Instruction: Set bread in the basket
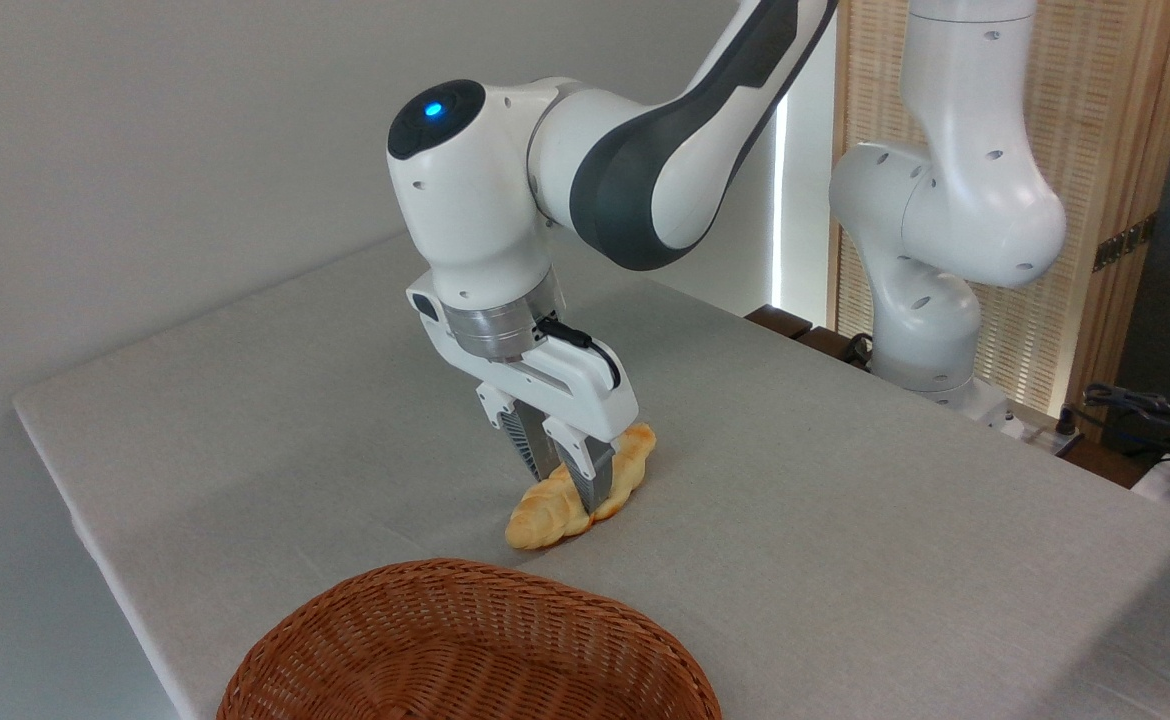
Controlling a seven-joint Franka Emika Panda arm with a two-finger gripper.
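The bread (541, 520), a golden-yellow braided loaf, lies on the grey tablecloth near the middle of the table, running from front left to back right. My gripper (569, 490) points down over its middle with one finger on each side, the jaws pressed against the loaf's flanks. The loaf still rests on the cloth. The basket (445, 582), reddish-brown wicker, stands at the table's front edge just below the bread, cut off by the bottom of the picture. A hand's width of cloth separates them.
The table (845, 530) is covered in grey cloth; its left edge falls off near the wall. The arm's white base (930, 340) stands at the back right. Cables and dark equipment (1160, 415) lie at the far right.
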